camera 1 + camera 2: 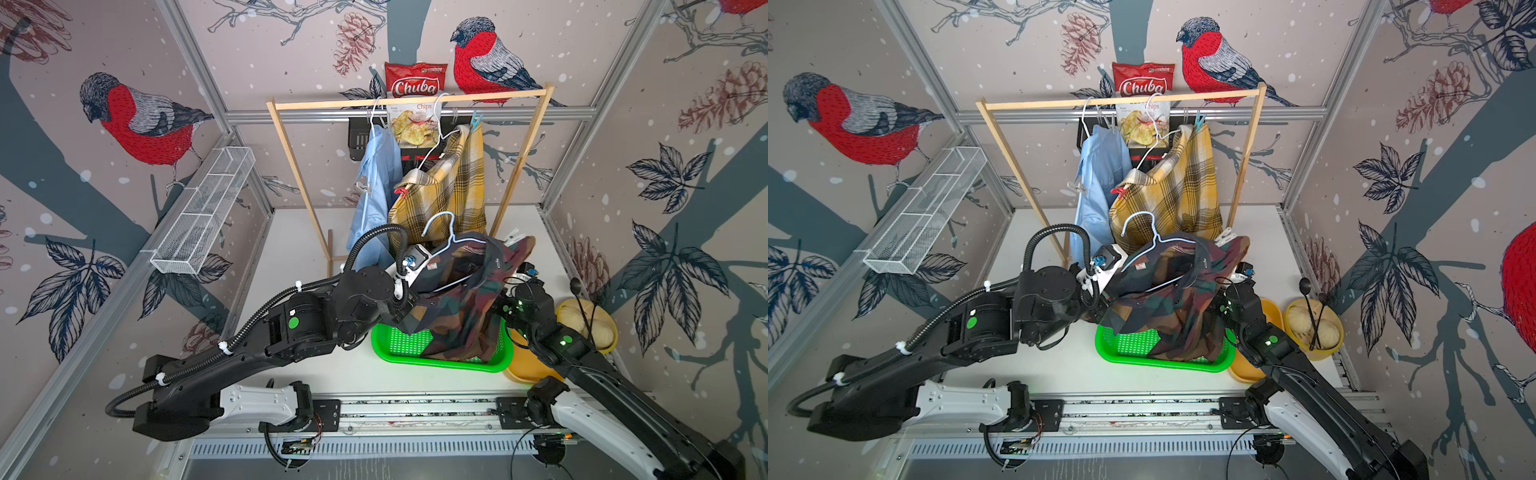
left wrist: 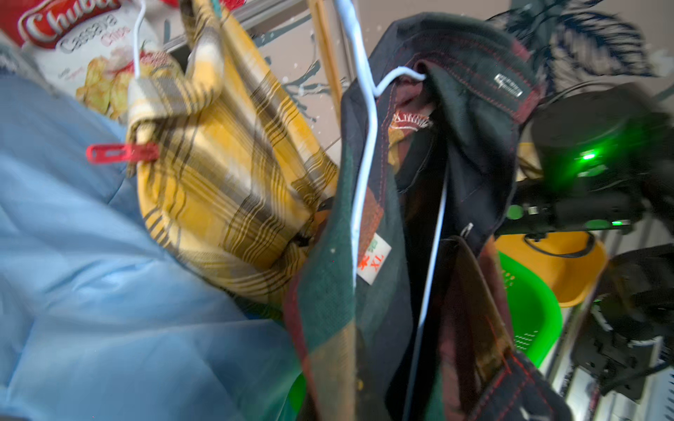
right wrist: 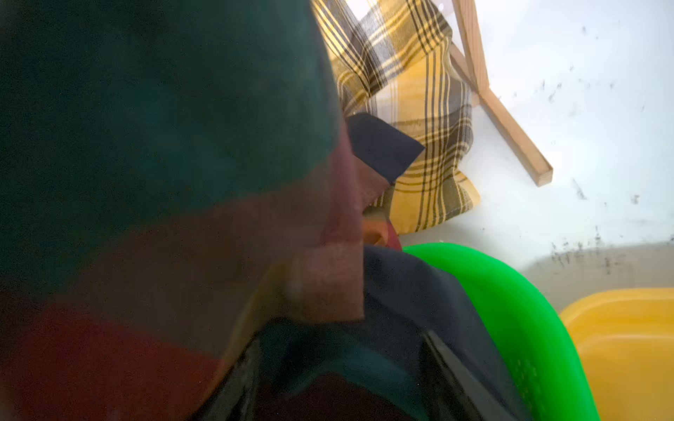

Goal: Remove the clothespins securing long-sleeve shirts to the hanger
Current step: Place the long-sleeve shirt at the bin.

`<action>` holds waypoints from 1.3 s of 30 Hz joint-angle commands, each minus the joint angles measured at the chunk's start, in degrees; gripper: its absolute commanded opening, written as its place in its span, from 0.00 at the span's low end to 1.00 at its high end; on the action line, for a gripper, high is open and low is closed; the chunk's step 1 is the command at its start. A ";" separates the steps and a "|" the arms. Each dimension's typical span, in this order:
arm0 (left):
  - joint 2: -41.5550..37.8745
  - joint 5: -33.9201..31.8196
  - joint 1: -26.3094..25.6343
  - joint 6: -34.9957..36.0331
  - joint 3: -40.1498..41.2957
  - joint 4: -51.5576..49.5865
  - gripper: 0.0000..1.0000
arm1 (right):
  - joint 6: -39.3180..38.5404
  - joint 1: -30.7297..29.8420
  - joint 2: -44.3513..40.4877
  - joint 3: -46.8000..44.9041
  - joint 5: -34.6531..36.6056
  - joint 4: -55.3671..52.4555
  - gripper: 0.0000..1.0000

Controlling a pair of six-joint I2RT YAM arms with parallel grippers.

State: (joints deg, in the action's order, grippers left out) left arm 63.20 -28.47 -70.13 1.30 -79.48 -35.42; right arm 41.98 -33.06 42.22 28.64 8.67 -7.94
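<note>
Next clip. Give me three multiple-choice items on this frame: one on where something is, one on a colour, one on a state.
1. Where is the dark plaid shirt?
A) folded on the tabletop
B) over the green basket
C) in the wire basket

2. What colour is the clothespin on the lower shoulder of the yellow plaid shirt?
A) red
B) green
C) black

3. Against the wooden rail, the hook of the light blue hanger is:
A) hung on it
B) free of it
C) clipped to it

Key:
1. B, its lower end hangs down into the basket.
2. A, the pin shows red against the plaid.
3. B, the hook stands in the air well below the rail.
</note>
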 commanded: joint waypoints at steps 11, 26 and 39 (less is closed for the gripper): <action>-3.50 8.15 12.09 -5.16 18.21 10.35 0.00 | 1.36 -0.08 13.17 -4.65 -5.89 17.80 0.70; -5.27 9.35 20.02 -5.44 24.36 15.32 0.00 | -2.16 2.84 33.12 2.19 -15.49 32.99 0.79; -7.03 12.13 20.83 -4.11 30.17 19.80 0.00 | -2.10 18.93 0.23 5.77 -11.20 -5.21 0.97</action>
State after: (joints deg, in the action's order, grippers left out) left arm 56.62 -17.04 -49.43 -2.92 -50.09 -20.12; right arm 39.20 -18.02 46.26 33.21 -4.78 -1.26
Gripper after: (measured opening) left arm 0.057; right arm 0.963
